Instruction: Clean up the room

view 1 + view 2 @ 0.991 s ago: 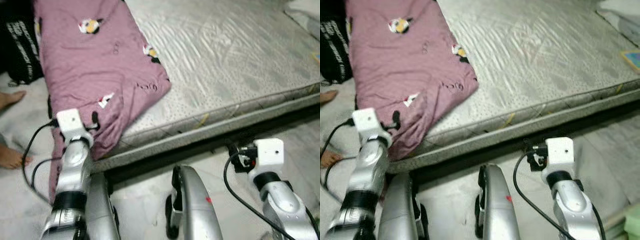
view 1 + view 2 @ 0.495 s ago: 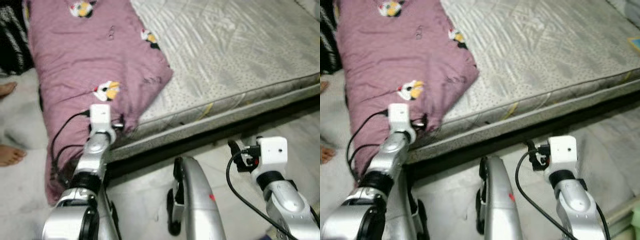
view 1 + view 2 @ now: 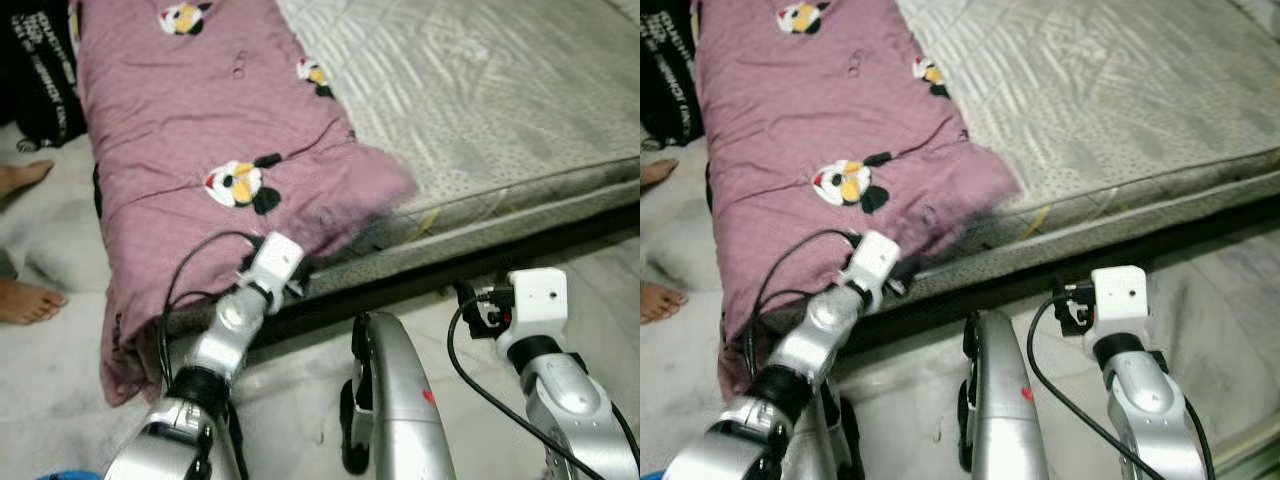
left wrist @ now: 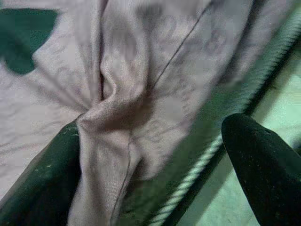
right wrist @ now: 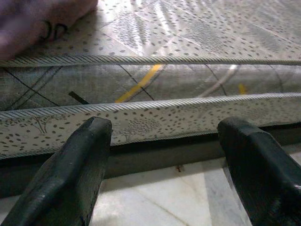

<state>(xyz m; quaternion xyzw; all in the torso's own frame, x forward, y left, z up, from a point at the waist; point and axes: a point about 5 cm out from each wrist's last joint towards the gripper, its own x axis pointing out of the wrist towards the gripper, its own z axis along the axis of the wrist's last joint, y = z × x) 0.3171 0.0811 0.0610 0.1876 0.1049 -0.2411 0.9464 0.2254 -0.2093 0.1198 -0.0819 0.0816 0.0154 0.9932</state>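
Note:
A mauve blanket [image 3: 200, 120] printed with small penguins lies on the left part of a bare grey mattress [image 3: 500, 100] and hangs over its near left corner to the floor. My left gripper [image 4: 150, 141] is at the bed's front edge, pushed into the blanket's hanging fold. It is open, with bunched fabric [image 4: 117, 108] between the wide-apart fingers [image 4: 37, 188] and the mattress piping beside them. The blanket's near corner [image 3: 385, 190] is blurred. My right gripper [image 5: 164, 136] hangs open low in front of the mattress side, with nothing between its fingers.
A person's bare feet [image 3: 25, 300] stand on the pale floor left of the bed. A black bag [image 3: 40, 80] with white lettering sits at the far left. A dark gap [image 3: 560, 240] runs under the bed frame. Marble floor [image 3: 300, 400] lies around my legs.
My left arm has swung right along the bed's front edge, and the blanket's near corner has spread right with it. The right arm has stayed put. The view has shifted slightly.

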